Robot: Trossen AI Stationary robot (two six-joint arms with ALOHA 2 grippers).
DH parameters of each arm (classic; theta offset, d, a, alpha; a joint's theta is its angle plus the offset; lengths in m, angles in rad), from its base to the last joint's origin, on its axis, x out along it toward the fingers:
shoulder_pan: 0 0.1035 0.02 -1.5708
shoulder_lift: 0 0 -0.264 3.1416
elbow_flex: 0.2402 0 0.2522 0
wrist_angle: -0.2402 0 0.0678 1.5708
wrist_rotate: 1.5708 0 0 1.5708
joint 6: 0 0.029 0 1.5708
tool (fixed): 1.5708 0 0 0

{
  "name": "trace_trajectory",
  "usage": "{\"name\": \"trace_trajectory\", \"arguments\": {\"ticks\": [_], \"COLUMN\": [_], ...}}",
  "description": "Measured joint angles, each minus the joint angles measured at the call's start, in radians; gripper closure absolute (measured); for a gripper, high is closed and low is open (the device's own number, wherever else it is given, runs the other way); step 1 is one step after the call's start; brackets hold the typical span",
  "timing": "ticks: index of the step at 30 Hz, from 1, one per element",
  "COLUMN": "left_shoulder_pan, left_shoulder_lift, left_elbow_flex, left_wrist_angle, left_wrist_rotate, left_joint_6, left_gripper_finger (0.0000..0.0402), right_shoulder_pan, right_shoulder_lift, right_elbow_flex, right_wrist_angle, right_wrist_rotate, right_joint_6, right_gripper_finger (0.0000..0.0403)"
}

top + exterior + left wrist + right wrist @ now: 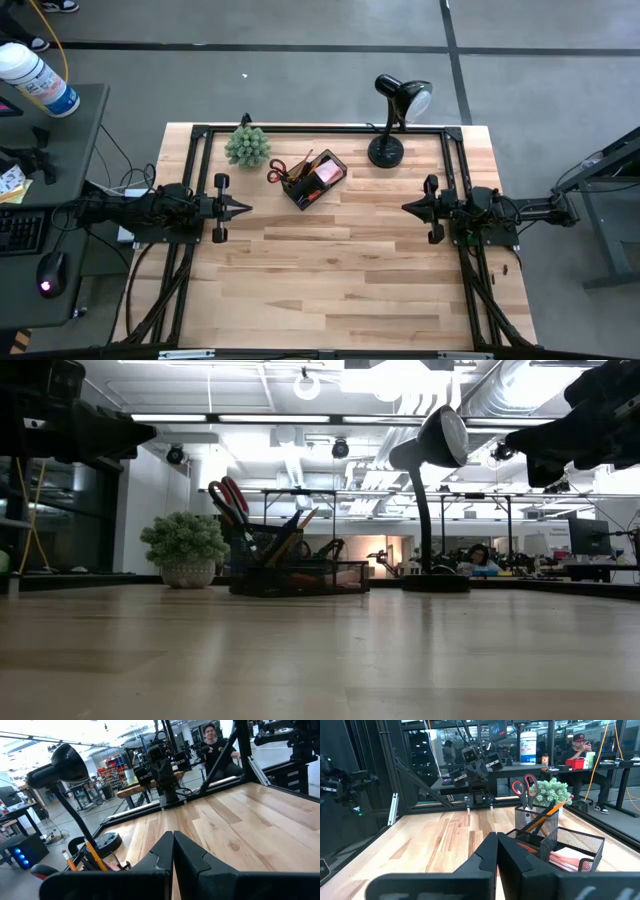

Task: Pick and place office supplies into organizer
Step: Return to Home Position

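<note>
Directions are read on the high view as a dial centred on the table, 12 o'clock at the far edge.

Left gripper (240, 208): fingers pressed together tip to tip, nothing between them. It hung above the boards at 9 o'clock, pointing toward 3 o'clock.

Right gripper (408, 207): fingers likewise closed on each other and empty. It hung at 3 o'clock, pointing toward 9 o'clock, facing the left gripper across bare wood and well apart from it.

Organizer (315, 180): a black mesh caddy standing between 11 and 12 o'clock, turned at an angle to the table edges, clear of both grippers. Scissors (277, 172) stood upright in its tall cup, red handles uppermost. Pencils (543, 817) leaned in the same cup. The sticky pad (327, 172) lay flat in the low tray section.

Surface: the table (340, 270) was light wooden planking, bordered by a black frame (320, 128). A plant (247, 146) in a pale pot stood at 10 o'clock, just beside the organizer. A lamp (398, 110) stood at 1 o'clock on its round base, near the far rail.

Room: grey floor (300, 70) with dark seams. A side desk past 9 o'clock carried a bottle (38, 80) and a mouse (50, 272). The wrist views showed an open workshop with benches and bright ceiling lights. A person (216, 745) sat beyond the table; another, in a red cap, sat at a bench in the right wrist view.
</note>
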Motion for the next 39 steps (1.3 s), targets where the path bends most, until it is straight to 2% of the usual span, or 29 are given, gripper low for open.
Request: {"name": "trace_trajectory", "arguments": {"ticks": [39], "left_shoulder_pan": [0.000], "left_shoulder_lift": [0.000], "left_elbow_flex": [0.000], "left_wrist_angle": [0.000], "left_wrist_rotate": [0.000], "left_joint_6": [0.000], "left_gripper_finger": [0.0401], "right_shoulder_pan": [0.000], "right_shoulder_lift": [0.000], "right_elbow_flex": [0.000], "right_wrist_angle": [0.000], "right_wrist_rotate": [0.000], "right_joint_6": [0.000], "right_gripper_finger": [0.0399]}}
